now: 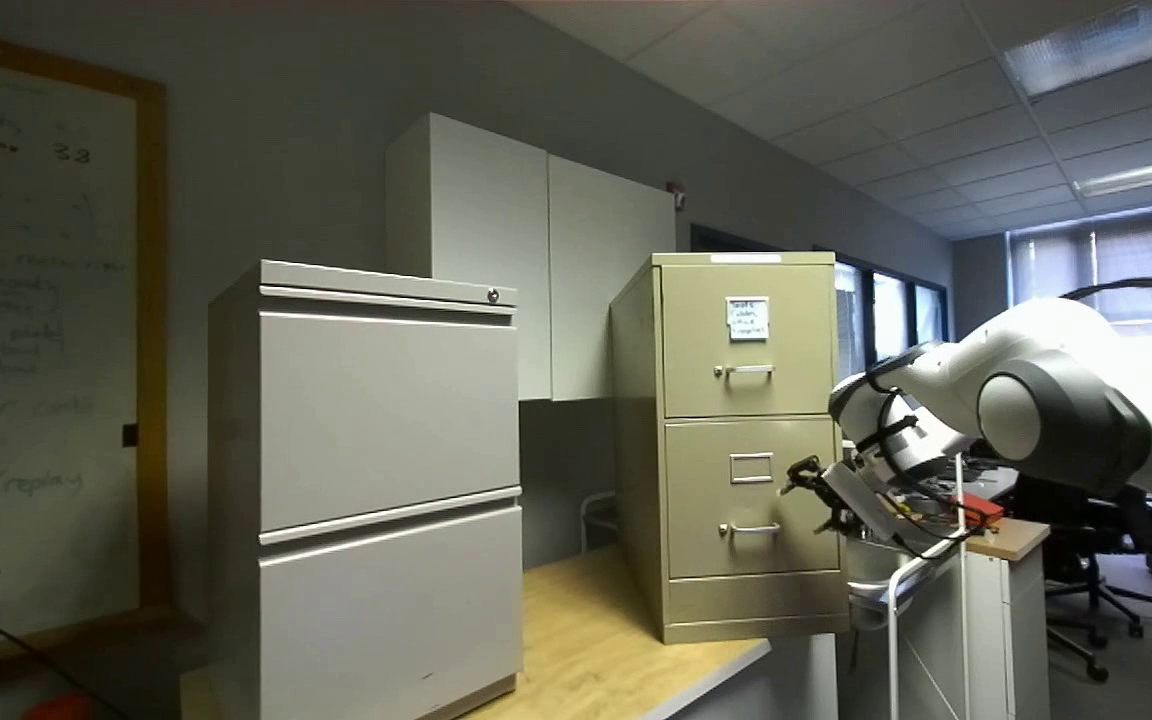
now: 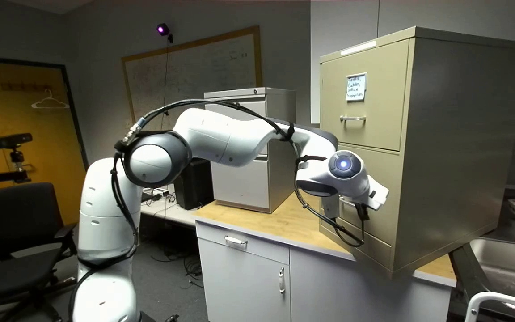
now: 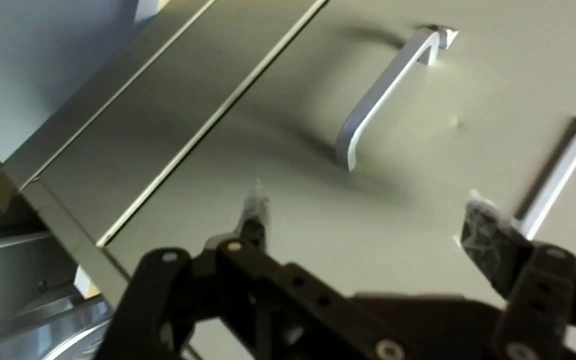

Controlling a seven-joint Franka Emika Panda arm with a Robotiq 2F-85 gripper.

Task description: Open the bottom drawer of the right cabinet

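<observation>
The right cabinet is tall tan metal, seen in both exterior views (image 1: 636, 440) (image 2: 458, 147). Its bottom drawer (image 1: 701, 500) is shut flush and has a silver handle (image 1: 756, 529) and an empty label holder (image 1: 751, 468). In an exterior view my arm partly covers the bottom drawer (image 2: 380, 235). My gripper (image 1: 802, 510) is open and empty, in front of the drawer's side near the handle. In the wrist view the gripper (image 3: 365, 200) has its fingers wide apart. The handle (image 3: 388, 92) lies above the gap between the fingertips, apart from both.
A light-grey cabinet (image 1: 386, 420) stands beside the tan one on a wooden counter (image 1: 576, 640). The upper tan drawer (image 1: 701, 390) bears a white paper and is shut. A metal sink (image 2: 508, 264) and a white rail (image 2: 499, 299) are on the tan cabinet's far side.
</observation>
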